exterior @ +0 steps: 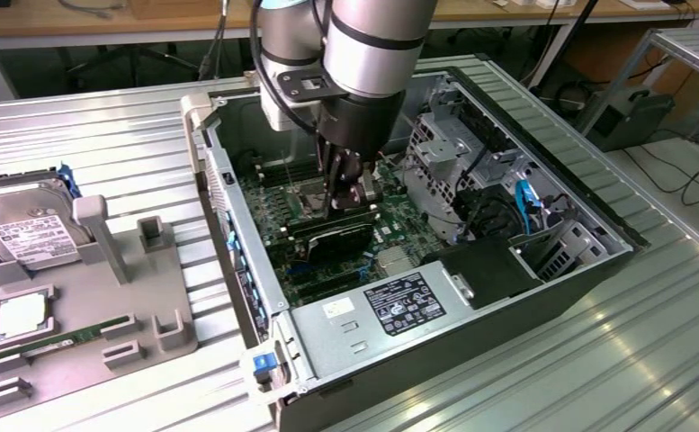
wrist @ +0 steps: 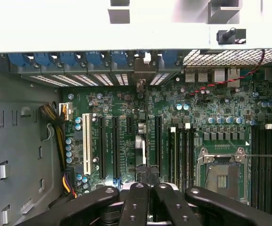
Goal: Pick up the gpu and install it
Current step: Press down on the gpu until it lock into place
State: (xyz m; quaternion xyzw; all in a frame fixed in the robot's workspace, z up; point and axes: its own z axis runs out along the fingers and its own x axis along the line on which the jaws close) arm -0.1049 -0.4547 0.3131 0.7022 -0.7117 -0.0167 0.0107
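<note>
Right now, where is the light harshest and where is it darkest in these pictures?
Exterior view: glare streaks the ribbed metal table, and the computer case is shadowed inside under the arm. Wrist view: the case's pale rim is washed out white; the motherboard is evenly lit.

A lab: open computer case (exterior: pixel 445 270) on metal table (exterior: pixel 637 360), workbenches (exterior: pixel 109 22) behind.

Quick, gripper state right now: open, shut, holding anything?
Gripper: shut on the gpu, held edge-down over the motherboard inside the computer case.
</note>
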